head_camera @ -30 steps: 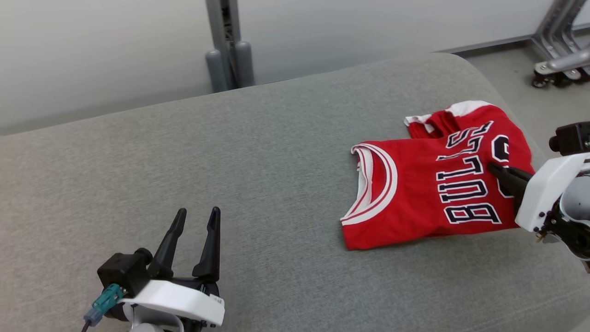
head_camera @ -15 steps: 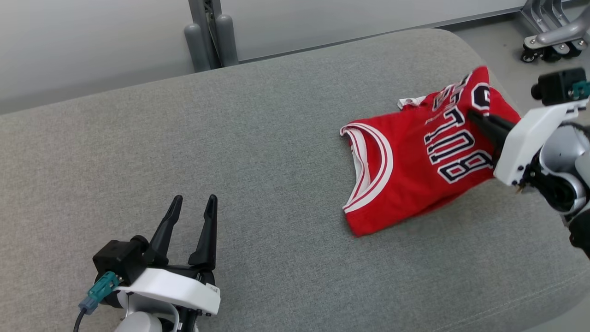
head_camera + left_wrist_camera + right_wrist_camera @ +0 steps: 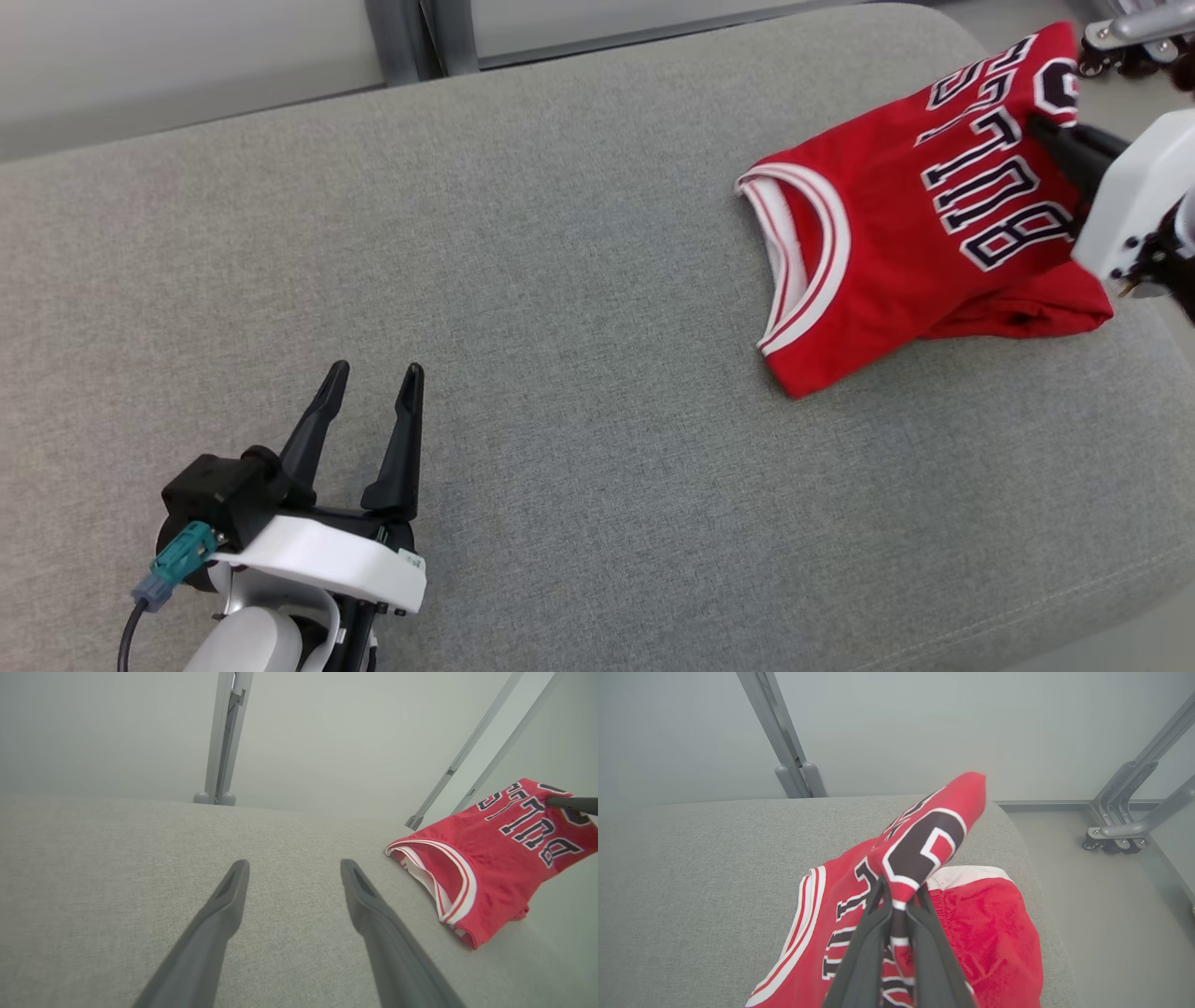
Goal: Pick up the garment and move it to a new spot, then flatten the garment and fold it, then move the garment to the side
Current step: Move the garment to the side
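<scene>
The garment [image 3: 887, 252] is a folded red jersey with white trim and dark lettering, at the far right of the grey cushion [image 3: 560, 308]. My right gripper [image 3: 1046, 131] is shut on its printed front and holds that side up off the cushion; the collar end still rests on the fabric. From the right wrist, my right gripper [image 3: 899, 896] pinches a fold of the garment [image 3: 924, 849], which drapes below. My left gripper [image 3: 372, 375] stands open over the cushion at the near left, far from the garment. Past my left gripper [image 3: 294, 868] lies the garment [image 3: 486, 858] at the right.
The cushion's rounded right end [image 3: 1148, 392] drops to the floor just beyond the jersey. A grey post [image 3: 224, 742] stands behind the cushion against the pale wall. A metal frame on casters [image 3: 1115, 835] sits on the floor to the right.
My right gripper has lifted the lettered side of the jersey up and away, tilting it off the cushion. The head camera has shifted too. The left gripper has stayed open but moved slightly.
</scene>
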Controlling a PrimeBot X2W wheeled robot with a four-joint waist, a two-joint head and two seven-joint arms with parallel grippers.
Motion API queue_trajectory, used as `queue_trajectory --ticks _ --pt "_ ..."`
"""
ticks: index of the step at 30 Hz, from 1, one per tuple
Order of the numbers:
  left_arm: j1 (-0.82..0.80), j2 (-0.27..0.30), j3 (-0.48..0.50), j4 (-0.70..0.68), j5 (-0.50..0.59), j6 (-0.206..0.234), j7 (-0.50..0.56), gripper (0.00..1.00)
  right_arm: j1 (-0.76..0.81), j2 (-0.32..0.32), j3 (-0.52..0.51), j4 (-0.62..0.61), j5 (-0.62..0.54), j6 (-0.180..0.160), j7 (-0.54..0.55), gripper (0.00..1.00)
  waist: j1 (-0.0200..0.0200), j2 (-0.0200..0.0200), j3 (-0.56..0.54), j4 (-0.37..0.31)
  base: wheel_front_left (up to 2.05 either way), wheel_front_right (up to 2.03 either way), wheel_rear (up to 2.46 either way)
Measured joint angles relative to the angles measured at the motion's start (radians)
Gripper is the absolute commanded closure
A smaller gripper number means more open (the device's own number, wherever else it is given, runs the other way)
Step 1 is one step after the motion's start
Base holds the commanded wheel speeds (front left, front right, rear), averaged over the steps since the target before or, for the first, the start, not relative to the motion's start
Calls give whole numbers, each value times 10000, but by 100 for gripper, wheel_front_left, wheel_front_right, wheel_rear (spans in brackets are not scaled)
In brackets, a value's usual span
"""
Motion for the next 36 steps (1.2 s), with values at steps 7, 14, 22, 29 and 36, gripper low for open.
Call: queue_trajectory --ticks 7,14,22,29,36 --pt "-267 265 -73 -451 209 148 368 0 -501 -594 -98 466 -257 0 -104 100 0 0 635 -35 0 0 0" --pt "-438 468 -198 -849 408 238 688 0 -699 -807 257 1237 -846 0 -316 100 0 0 1179 26 0 0 0" --pt "-576 711 -295 -1363 633 433 1066 0 -1072 -761 431 3062 -1768 2 -963 100 0 0 1752 246 0 0 0" --pt "-578 894 -297 -1718 727 571 1256 0 -1617 -439 510 4560 -2669 2 -1628 100 0 0 2149 401 0 0 0" --pt "-581 1051 -295 -1985 817 706 1409 0 -1928 -364 606 5649 -3521 2 -2207 84 0 0 2436 497 0 0 0"
